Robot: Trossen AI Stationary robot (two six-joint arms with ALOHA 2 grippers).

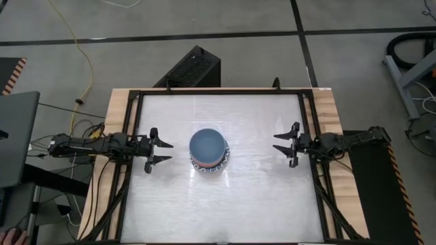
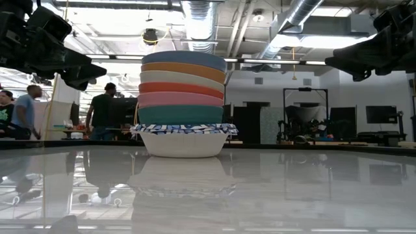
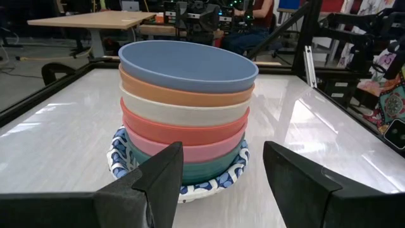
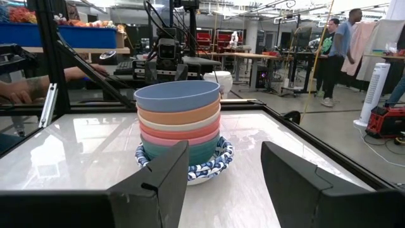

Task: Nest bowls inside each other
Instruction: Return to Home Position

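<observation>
The bowls (image 1: 208, 150) stand as one nested stack at the table's middle. A blue bowl (image 3: 187, 65) is on top, then orange, cream, red, pink and green, all seated in a white bowl with a blue patterned rim (image 2: 183, 138) whose base rests on the table. My left gripper (image 1: 162, 151) hovers open at the table's left, pointing level at the stack, apart from it. My right gripper (image 1: 282, 144) hovers open at the table's right, also pointing at the stack and apart from it.
A black frame (image 1: 218, 92) borders the white tabletop on all sides. A black box (image 1: 191, 68) lies on the floor beyond the far edge. People stand in the room behind the table (image 2: 26, 110).
</observation>
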